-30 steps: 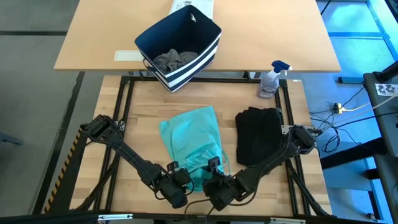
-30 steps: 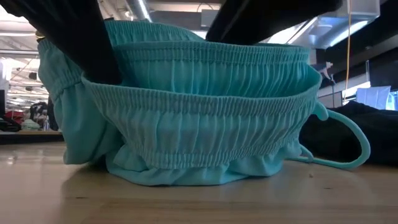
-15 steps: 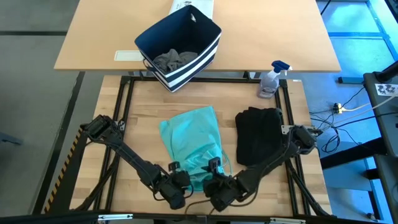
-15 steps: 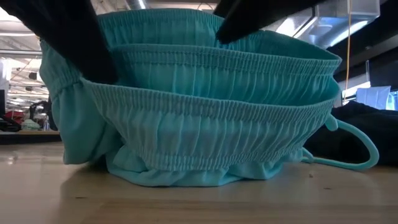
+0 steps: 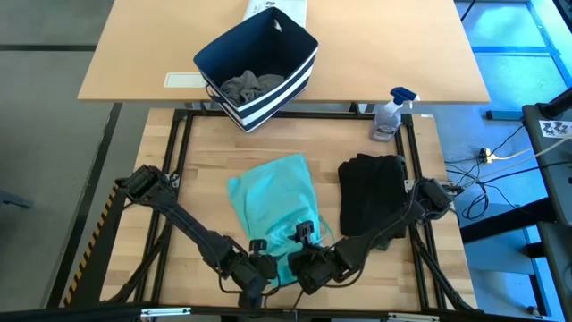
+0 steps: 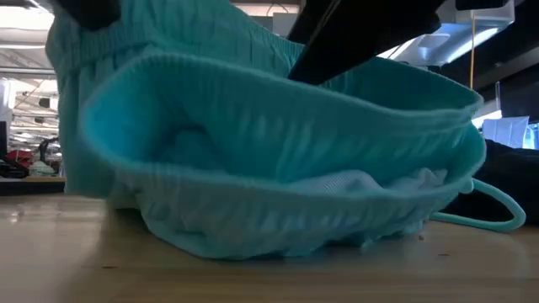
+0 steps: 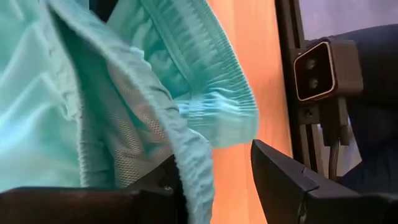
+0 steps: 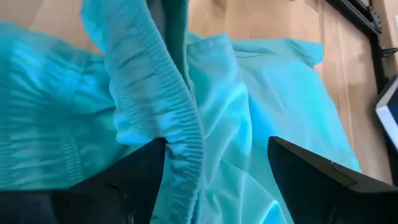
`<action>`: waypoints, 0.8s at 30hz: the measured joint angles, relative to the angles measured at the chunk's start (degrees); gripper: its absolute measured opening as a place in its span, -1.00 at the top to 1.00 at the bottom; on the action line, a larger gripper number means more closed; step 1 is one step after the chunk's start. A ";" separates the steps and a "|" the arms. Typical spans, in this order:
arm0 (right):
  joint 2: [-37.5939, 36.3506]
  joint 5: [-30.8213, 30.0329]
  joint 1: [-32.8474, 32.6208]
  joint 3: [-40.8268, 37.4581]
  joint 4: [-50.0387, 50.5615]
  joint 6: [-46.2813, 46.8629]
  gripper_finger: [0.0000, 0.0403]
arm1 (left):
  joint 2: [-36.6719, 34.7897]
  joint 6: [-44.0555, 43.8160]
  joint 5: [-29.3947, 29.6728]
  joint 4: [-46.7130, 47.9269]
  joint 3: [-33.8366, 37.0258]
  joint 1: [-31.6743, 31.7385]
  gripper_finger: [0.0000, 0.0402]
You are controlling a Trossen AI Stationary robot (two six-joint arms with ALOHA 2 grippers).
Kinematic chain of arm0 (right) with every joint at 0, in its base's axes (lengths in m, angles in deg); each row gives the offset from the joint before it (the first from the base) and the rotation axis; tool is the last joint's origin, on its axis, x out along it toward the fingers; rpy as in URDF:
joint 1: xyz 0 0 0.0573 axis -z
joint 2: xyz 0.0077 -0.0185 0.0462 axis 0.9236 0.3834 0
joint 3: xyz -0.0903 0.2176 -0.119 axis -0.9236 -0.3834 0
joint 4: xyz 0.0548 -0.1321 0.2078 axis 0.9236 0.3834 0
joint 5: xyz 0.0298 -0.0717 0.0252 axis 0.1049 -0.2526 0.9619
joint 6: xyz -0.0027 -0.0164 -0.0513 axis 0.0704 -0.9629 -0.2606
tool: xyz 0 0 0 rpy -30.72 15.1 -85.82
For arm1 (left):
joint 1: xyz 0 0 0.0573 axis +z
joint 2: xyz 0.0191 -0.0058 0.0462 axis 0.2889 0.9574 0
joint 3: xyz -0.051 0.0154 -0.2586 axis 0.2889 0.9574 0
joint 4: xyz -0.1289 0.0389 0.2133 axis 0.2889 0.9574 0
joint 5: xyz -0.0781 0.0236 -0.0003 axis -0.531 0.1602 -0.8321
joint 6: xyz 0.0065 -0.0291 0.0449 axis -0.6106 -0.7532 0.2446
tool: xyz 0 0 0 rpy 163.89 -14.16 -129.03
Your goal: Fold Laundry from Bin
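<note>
Since the earlier frames the left gripper has been shifted slightly toward the near table edge, and the teal piece's [image 5: 273, 207] waistband has been lifted and tipped, so that the garment's inside is now seen in the low view.

Two tables are counted: the work table [image 5: 206, 161], and a second one [image 5: 152, 54] beyond it. Bare wood is left on the work table to the far side of both grippers and outward of the left one.

One bin [image 5: 257, 63] is seen, well beyond the grippers on the second table, overhanging its near edge, with one grey garment [image 5: 250, 85] lying inside.

Two garments are counted on the work table. A folded black garment [image 5: 371, 197] lies just beyond the right gripper, near the right frame rail. The teal piece stretches from between the grippers toward the bin.

One spray bottle [image 5: 391, 114] stands at the far right corner.

Left gripper [image 5: 259, 271]: jaws seen parted in the wrist view, the waistband lying against one finger [image 7: 158, 180]; a firm grip cannot be confirmed. Right gripper [image 5: 304, 265]: jaws wide, the waistband draped over one finger [image 8: 140, 165], nothing pinched.
</note>
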 joint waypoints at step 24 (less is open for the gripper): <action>0.00 2.14 0.20 0.00 0.01 0.22 -0.41 | -0.02 9.40 7.39 1.88 -4.42 1.21 0.17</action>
